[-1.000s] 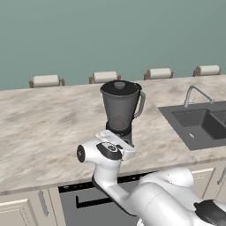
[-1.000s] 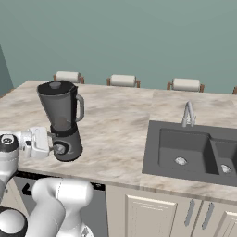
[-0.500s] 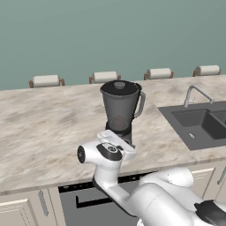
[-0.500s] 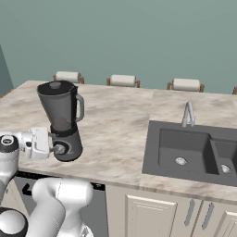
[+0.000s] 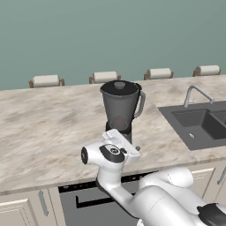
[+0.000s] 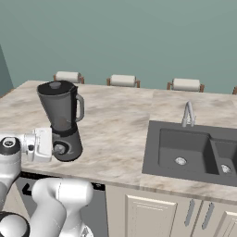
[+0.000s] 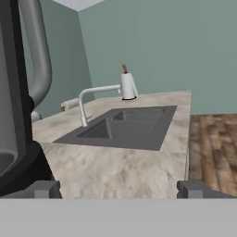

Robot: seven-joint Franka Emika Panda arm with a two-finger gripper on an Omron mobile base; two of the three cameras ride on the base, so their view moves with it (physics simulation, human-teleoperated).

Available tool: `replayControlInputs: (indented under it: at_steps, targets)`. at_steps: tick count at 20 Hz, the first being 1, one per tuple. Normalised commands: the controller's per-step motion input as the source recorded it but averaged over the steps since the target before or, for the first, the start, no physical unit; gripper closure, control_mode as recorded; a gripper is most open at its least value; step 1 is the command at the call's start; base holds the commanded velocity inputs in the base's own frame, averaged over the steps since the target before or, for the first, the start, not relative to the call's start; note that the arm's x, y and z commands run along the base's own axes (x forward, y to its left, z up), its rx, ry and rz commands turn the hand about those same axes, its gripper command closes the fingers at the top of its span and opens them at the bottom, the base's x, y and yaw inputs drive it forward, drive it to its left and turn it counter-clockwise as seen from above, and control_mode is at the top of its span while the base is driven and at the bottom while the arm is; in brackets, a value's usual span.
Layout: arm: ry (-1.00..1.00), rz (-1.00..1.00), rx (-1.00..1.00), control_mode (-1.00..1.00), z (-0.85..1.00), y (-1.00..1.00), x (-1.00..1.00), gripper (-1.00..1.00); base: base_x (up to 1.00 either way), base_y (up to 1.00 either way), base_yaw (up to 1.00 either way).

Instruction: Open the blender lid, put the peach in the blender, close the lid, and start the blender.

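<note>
Now | tall grey smoky-jar blender at counter's front, dark round lid on | peach unseen, maybe inside | my gripper wide, empty, beside base | dial-start apparently left

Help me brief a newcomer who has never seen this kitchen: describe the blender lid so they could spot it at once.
Start at the long marble counter, left of the dark sink. There stands the blender, a tall smoky jar on a grey base. The blender lid is the dark round disc closing the jar's top, with a small grey knob at its centre; nothing else on the counter sits that high.
</note>
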Motion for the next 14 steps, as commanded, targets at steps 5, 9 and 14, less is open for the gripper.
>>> replayControlInputs:
  at_steps: [5,9,14]
  targets:
    - [-0.03,0.00,0.00,-1.00,-0.03,0.00,0.07,-1.00,0.00,0.00,0.00]
    - [-0.01,0.00,0.00,-1.00,-0.07,0.01,0.10,-1.00,0.00,0.00,0.00]
    - [-0.01,0.00,0.00,-1.00,-0.03,0.12,0.17,-1.00,0.00,0.00,0.00]
